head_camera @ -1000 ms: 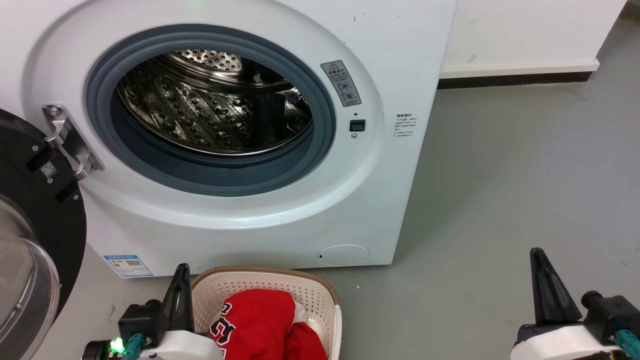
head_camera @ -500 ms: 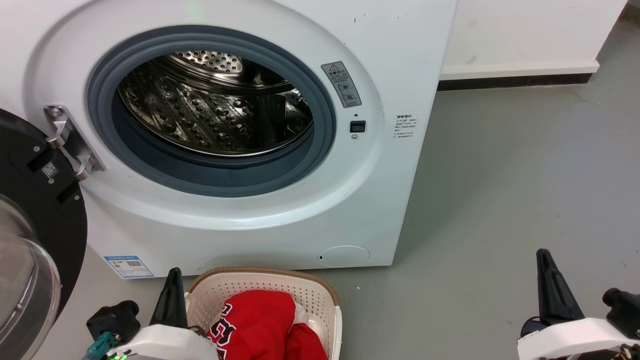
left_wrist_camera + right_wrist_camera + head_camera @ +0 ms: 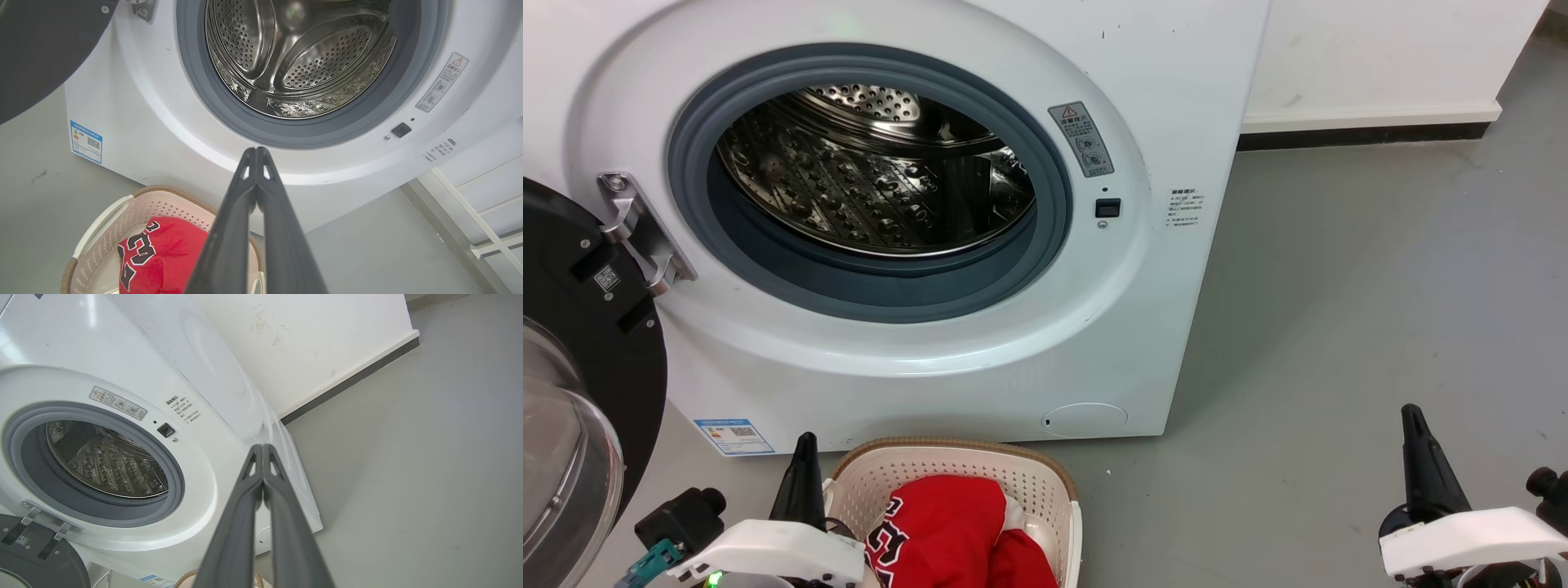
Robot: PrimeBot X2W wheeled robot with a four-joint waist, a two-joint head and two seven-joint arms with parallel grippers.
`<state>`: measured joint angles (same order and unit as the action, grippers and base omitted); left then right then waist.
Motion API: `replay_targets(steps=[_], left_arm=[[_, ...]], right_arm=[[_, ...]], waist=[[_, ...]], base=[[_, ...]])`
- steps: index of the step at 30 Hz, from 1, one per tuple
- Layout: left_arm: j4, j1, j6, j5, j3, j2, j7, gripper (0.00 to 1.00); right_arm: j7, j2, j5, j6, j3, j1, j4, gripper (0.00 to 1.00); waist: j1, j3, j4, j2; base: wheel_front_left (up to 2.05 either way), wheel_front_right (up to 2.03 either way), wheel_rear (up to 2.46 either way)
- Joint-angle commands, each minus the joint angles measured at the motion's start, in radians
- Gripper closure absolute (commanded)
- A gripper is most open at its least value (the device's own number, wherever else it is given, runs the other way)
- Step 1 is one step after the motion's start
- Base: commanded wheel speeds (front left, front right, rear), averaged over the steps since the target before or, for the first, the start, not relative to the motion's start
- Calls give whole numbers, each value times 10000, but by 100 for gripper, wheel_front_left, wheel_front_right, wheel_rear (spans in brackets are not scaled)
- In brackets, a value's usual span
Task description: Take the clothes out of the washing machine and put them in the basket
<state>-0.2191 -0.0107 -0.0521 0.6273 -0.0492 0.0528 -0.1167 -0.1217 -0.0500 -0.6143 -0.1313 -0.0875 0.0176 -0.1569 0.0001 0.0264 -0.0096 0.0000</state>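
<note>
Drum (image 3: 866,188) of the washing machine (image 3: 1160,269), directly behind the basket (image 3: 956,445): bare perforated steel, no fabric seen from the head or left wrist view (the lowest front strip sits behind the grey gasket (image 3: 882,298), so unconfirmed). Red jersey (image 3: 931,523) with black-and-white numerals lies inside the basket. A second red garment (image 3: 1017,563) is bunched against the jersey's right side, also inside.

Left tool (image 3: 805,449) is just beside the basket's left rim, fingers pressed together, holding nothing. Right tool (image 3: 1413,416) is well apart to the basket's right, likewise closed and empty. Glass door (image 3: 580,343) hangs open to the basket's left.

Judgement: unloading looks finished; what remains is confirming and parking. Do it well by looking over the gasket lip before quitting. Lift the left tool straight up, clear of the rim, so the light basket is not nudged.
</note>
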Motion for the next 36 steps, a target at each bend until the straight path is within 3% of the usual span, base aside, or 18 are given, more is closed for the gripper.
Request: replay_targets(steps=[1,36], left_arm=[[101,-331,-51,360,-68,16,59,100],[-68,-687,-407,4798,-357,-4,1127,100]], right_arm=[[72,-11,-384,1,-34,-346,88,100],[1143,-11,-4873,4,-146,-817,-363,100]], waist=[[0,-3,1,0],[0,-88,36,0]], base=[[0,0,0],[0,0,0]])
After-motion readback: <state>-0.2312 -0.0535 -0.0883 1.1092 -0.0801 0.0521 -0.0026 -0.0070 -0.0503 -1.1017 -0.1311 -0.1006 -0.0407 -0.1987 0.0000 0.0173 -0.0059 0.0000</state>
